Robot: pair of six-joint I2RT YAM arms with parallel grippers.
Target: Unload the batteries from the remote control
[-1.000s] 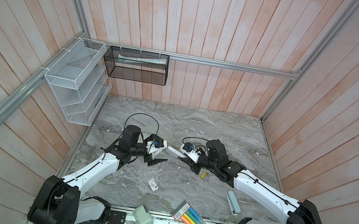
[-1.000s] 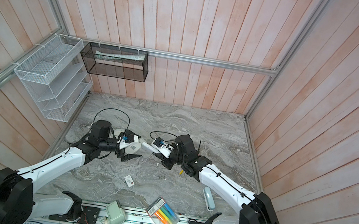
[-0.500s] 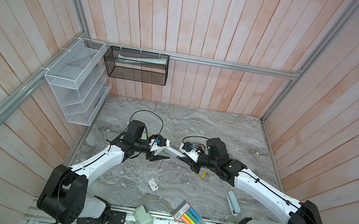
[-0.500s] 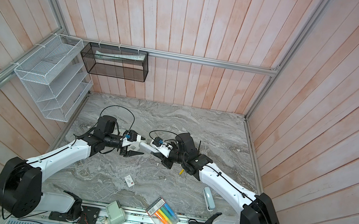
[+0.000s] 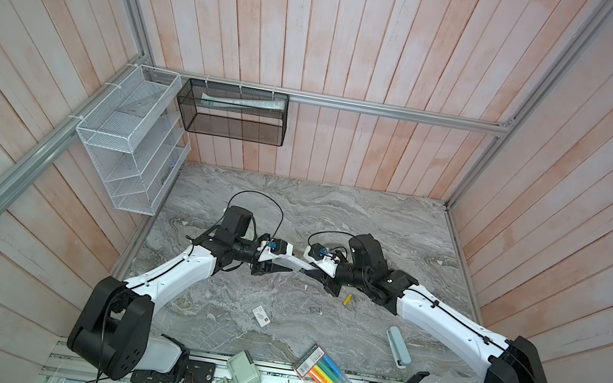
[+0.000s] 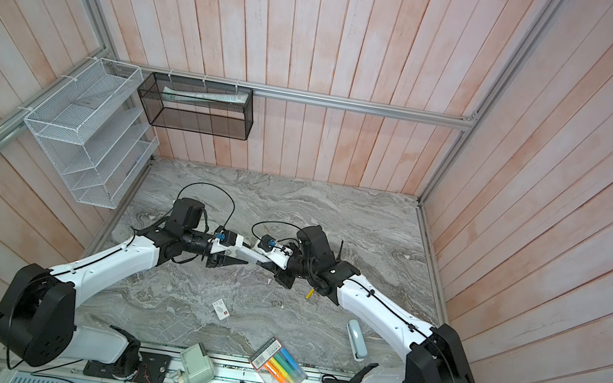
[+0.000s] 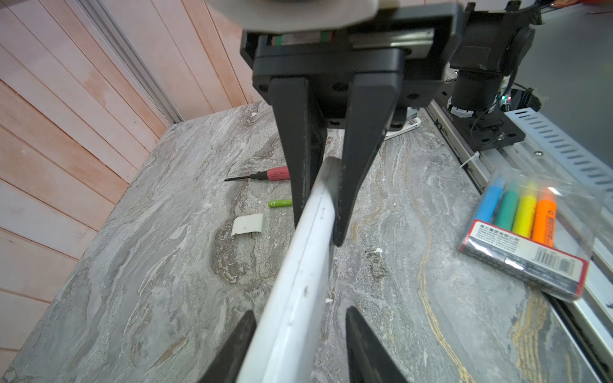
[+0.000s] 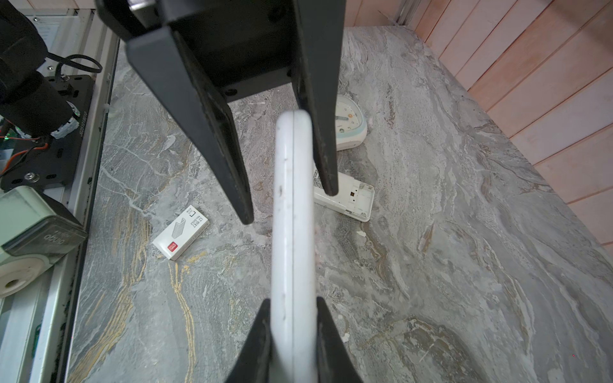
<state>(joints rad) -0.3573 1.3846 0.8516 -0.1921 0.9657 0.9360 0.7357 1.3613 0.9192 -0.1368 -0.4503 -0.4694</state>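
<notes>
**Surface and room.** We list a grey marble-patterned tabletop (image 5: 293, 207). It is boxed on three sides by pale pink plank walls (image 5: 322, 35), with aluminium rails (image 5: 394, 111) at the corners and along the back.

**Containers.**
- A white wire rack (image 5: 125, 154) hangs on the left-hand wall. We cannot make out its contents.
- A black mesh basket (image 5: 231, 129) hangs on the back wall, with a pale long item (image 5: 241, 103) lying across its upper part.
- A clear marker pack (image 7: 524, 238) holding coloured pens lies at the front edge.

**Task items.**
- The white remote control (image 8: 292, 215) is held edge-on above mid-table, between the two arms.
- The right gripper (image 8: 292, 300) is clamped on one end.
- The left gripper (image 7: 300, 311) straddles the other end, one finger against the casing and the other standing off it, so it is not clamped.
- One yellow-green battery (image 7: 280, 203) lies on the tabletop near the right arm, between a red-handled screwdriver (image 7: 277, 173) and a small white cover piece (image 7: 248, 224).
- We cannot tell whether the held remote contains batteries.

**Loose items.**
- A staple box (image 8: 180, 232).
- A second white handset (image 8: 351, 200) with its end compartment open.
- A small clock (image 8: 351, 132).
- A pale green device (image 5: 243, 376) on the front rail.
- A pale blue oblong case (image 5: 399, 347).
</notes>
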